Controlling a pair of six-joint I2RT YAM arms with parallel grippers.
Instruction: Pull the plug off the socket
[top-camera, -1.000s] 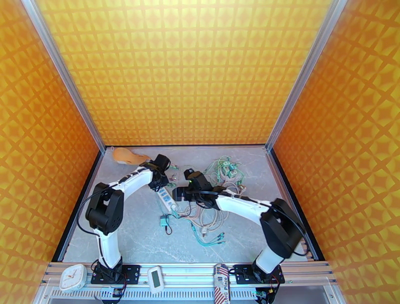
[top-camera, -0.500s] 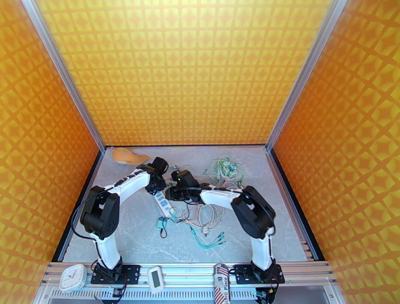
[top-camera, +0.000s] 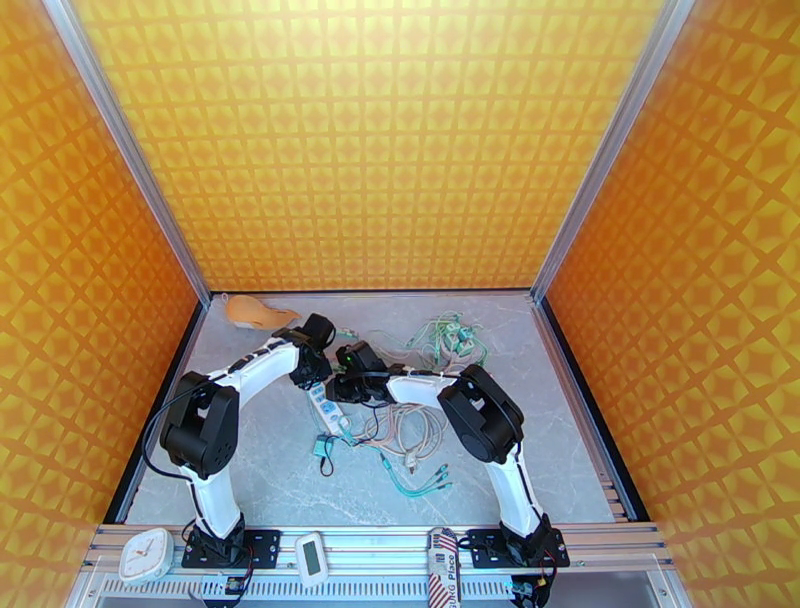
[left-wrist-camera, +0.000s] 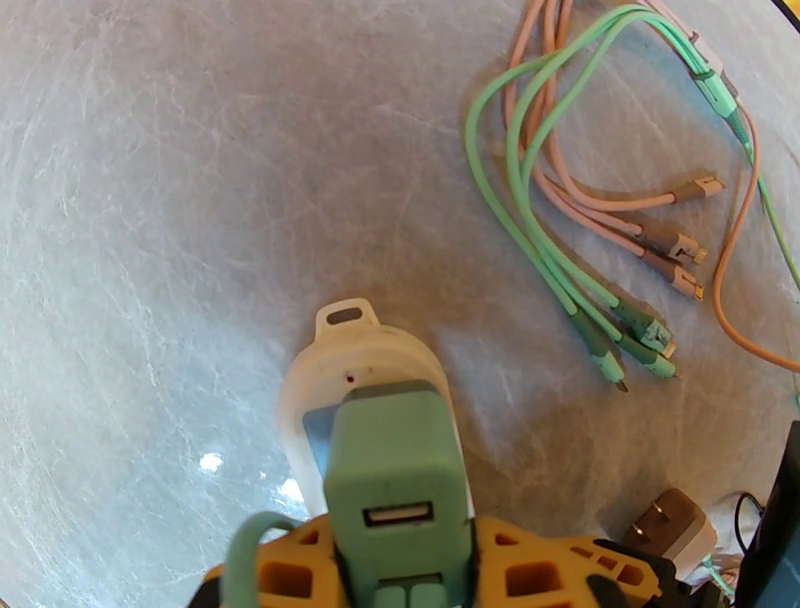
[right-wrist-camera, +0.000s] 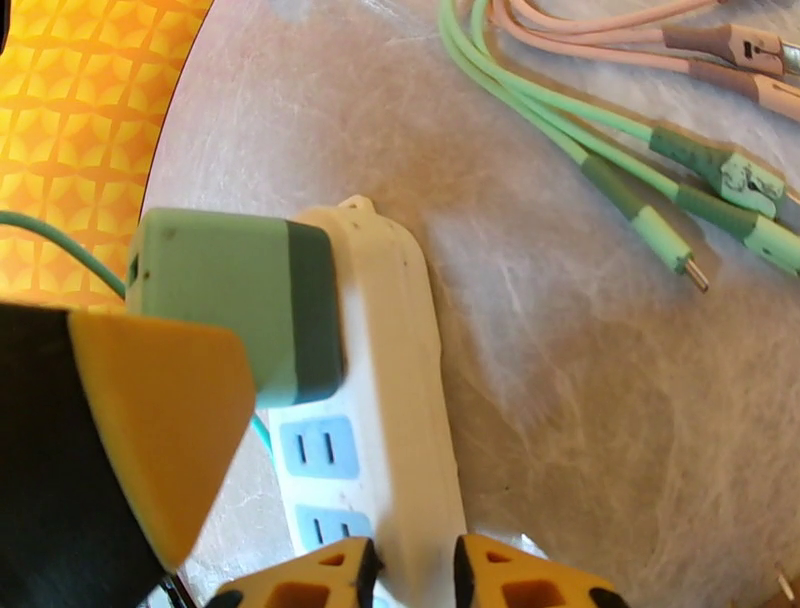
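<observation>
- Plug (left-wrist-camera: 400, 470), a green block, sits in the end socket of the white strip (right-wrist-camera: 385, 400), which lies on the grey table (left-wrist-camera: 150, 200) between the two arms, just beside a tangle of green and pink cables (left-wrist-camera: 560, 200)
- From where I stand the left gripper (left-wrist-camera: 402, 565) has closed on the plug, one yellow finger pressed to each flank, near the face with the USB port
- The right gripper (right-wrist-camera: 415, 572) is drawn in narrow across the strip further along, with white plastic between its fingertips, so it looks to be pinning the strip (I'd not swear how firmly)
- The plug's dark face sits flush against the strip, so to my eye the pull itself is not yet done
- To do it well I'd have the left arm draw straight out along the pins, with no twisting or levering, or the blades may bind
- The right arm should hold the strip down and not give, otherwise the whole strip lifts with the plug
- A firm squeeze matters, since the plug's sides look smooth and the fingers could slide off
- Mind the green cord (right-wrist-camera: 60, 245) trailing off the plug, as it could snag a finger
</observation>
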